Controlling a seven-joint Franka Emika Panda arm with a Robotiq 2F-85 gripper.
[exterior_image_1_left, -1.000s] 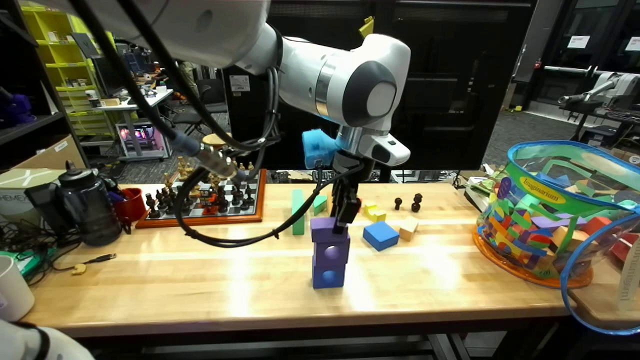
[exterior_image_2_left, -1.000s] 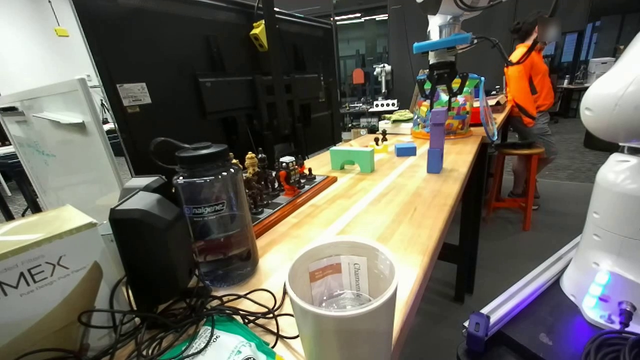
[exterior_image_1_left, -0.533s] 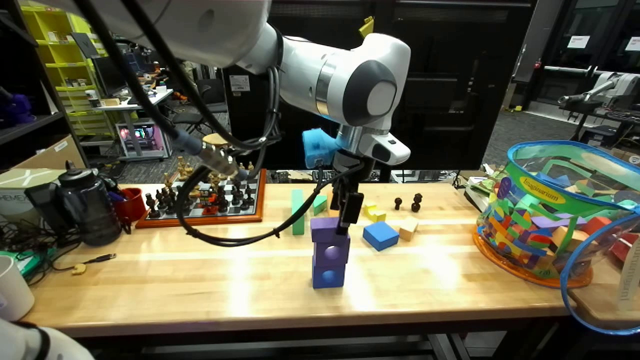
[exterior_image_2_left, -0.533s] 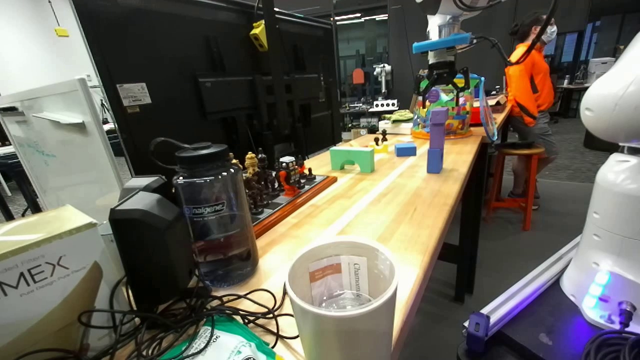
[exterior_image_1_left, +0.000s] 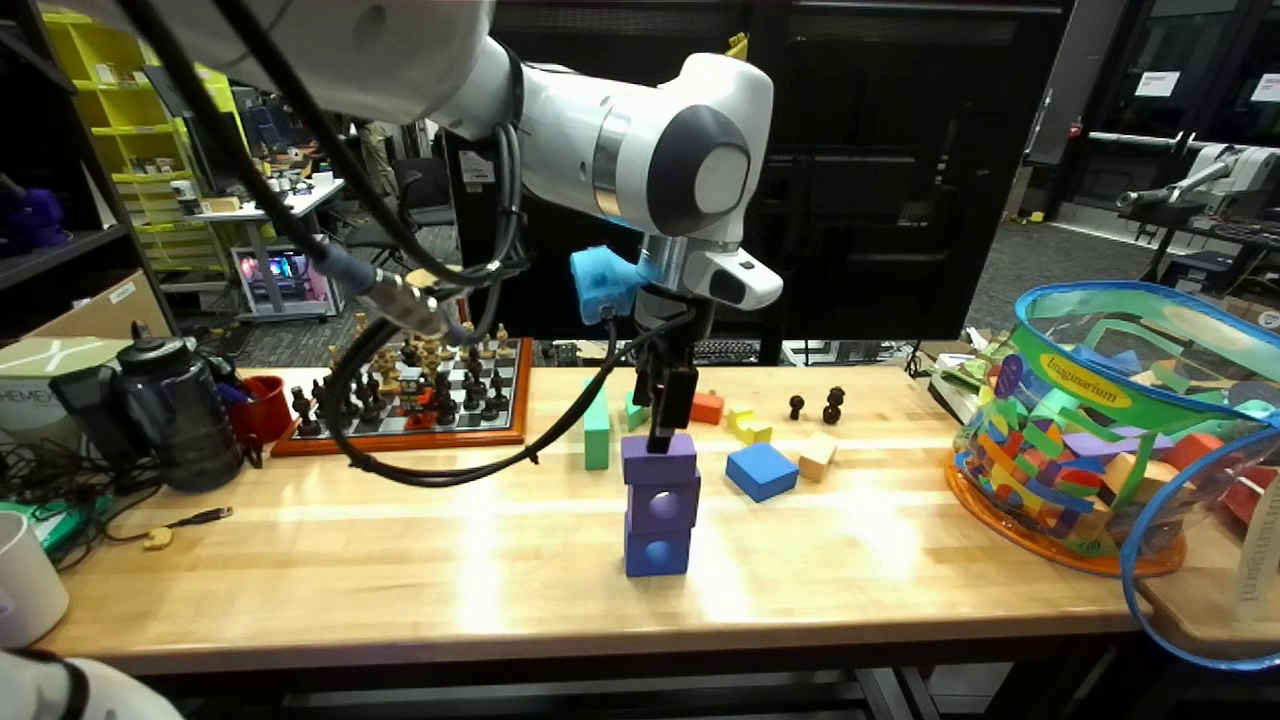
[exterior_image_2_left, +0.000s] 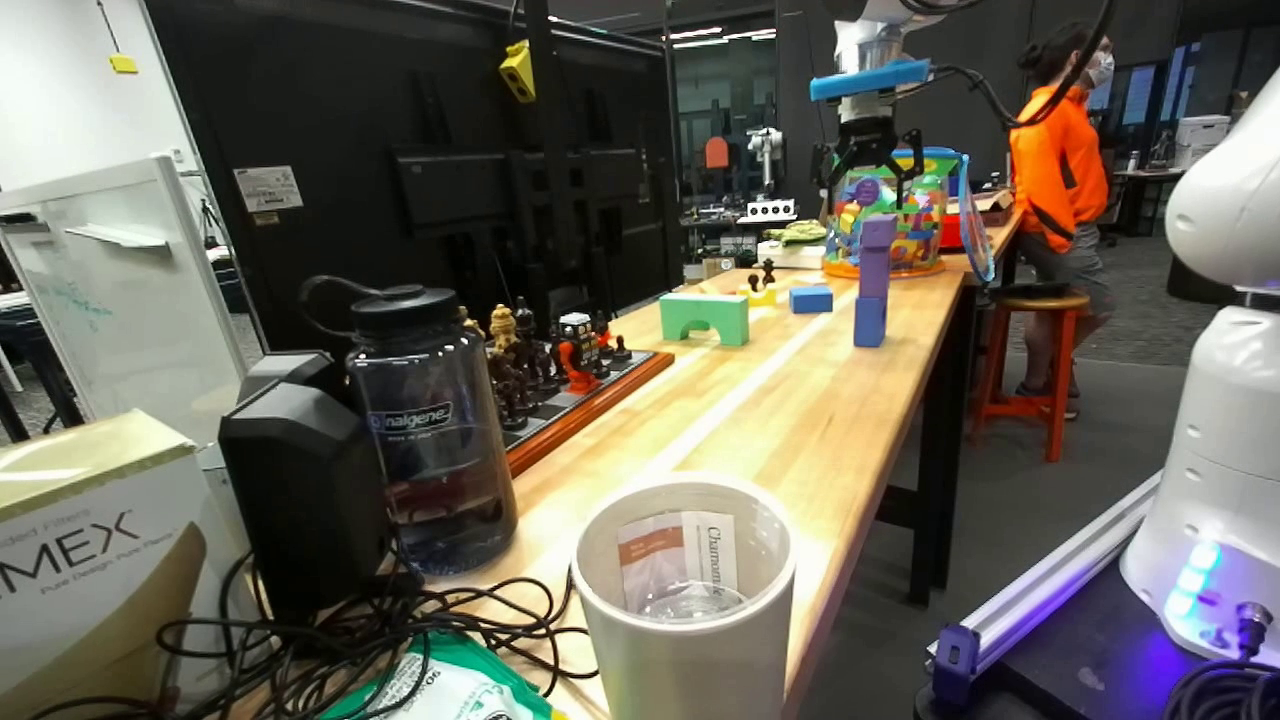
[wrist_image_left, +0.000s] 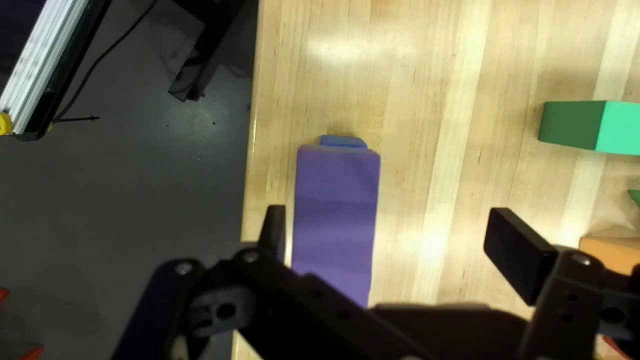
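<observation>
A stack of three blocks stands upright on the wooden table: a blue block (exterior_image_1_left: 657, 553) at the bottom, a purple block (exterior_image_1_left: 663, 508) in the middle and another purple block (exterior_image_1_left: 659, 460) on top. My gripper (exterior_image_2_left: 865, 188) hangs just above this stack, its fingers spread wide with nothing between them. Seen in the wrist view, the top purple block (wrist_image_left: 335, 200) lies below and nearer to one finger (wrist_image_left: 273, 225), while the opposite finger (wrist_image_left: 517, 250) is well off to the side. Most of the bottom block is hidden there; only a blue edge shows.
Around the stack lie a green arch block (exterior_image_2_left: 704, 318), a flat blue block (exterior_image_1_left: 762, 472), a wooden block (exterior_image_1_left: 818, 456), a yellow block (exterior_image_1_left: 750, 425) and a red block (exterior_image_1_left: 707, 406). A chessboard (exterior_image_1_left: 510, 425), a bottle (exterior_image_2_left: 430, 450) and a bag of blocks (exterior_image_1_left: 1090, 390) stand farther out.
The fingers have spread apart. After that, the arm has shifted left and slightly upward in both exterior views, while the stack has stayed in place.
</observation>
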